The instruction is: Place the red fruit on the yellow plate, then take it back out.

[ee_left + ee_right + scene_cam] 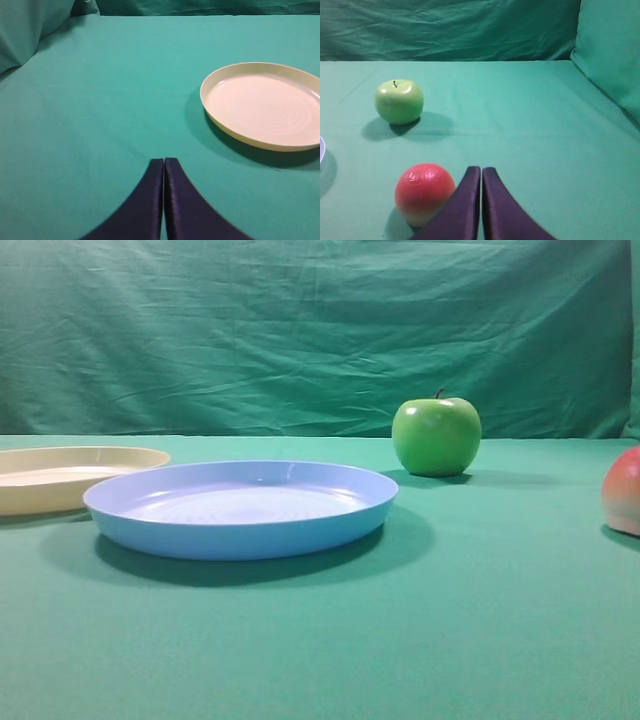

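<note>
Two grippers hang low over the green cloth [480,640], each with its dark fingers pressed together and nothing between them; the left gripper [164,161] points over bare cloth, with the yellow plate [300,145] lying ahead and to its right, nothing on it; the right gripper [481,169] sits just beside the red fruit [422,192], which rests on the cloth at its left, whether touching I cannot tell; from the high view that fruit [624,490] shows only at the right edge, well apart from the yellow plate [40,495] at far left; between them lies the light blue plate [240,535]; farther back stands the green apple [436,436], before the draped backdrop [300,330].
</note>
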### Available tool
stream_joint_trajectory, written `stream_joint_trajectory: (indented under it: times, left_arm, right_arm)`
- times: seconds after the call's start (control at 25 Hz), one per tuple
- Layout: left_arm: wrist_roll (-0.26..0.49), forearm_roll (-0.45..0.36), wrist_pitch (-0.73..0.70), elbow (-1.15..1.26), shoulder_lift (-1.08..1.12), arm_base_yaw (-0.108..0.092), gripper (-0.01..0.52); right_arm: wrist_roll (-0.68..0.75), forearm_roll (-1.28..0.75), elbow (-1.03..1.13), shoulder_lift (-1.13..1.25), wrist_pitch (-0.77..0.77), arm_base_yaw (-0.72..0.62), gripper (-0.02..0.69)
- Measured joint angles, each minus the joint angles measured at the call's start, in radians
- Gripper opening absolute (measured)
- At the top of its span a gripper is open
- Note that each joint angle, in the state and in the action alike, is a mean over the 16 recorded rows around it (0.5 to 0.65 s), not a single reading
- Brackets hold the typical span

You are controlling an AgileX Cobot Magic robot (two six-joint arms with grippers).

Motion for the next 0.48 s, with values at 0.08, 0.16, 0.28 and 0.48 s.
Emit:
stream_joint_trajectory:
  times: [0.08, 0.16, 0.28, 0.48]
  left_arm:
    - [0.000, 0.000, 0.000, 0.000, 0.000, 0.000, 0.000]
    - [0.000, 0.000, 0.000, 0.000, 0.000, 0.000, 0.000]
    - [0.000, 0.000, 0.000, 0.000, 0.000, 0.000, 0.000]
    - [0.000, 0.000, 0.000, 0.000, 0.000, 0.000, 0.000]
  right_arm:
    - [-0.002, 0.000, 0.011, 0.000, 0.007, 0.000, 0.000]
    - [-0.006, -0.001, 0.016, 0.000, 0.017, 0.000, 0.000]
    - [-0.015, -0.001, 0.018, 0.000, 0.033, -0.001, 0.000]
    - [-0.029, -0.002, 0.018, 0.000, 0.056, -0.001, 0.000]
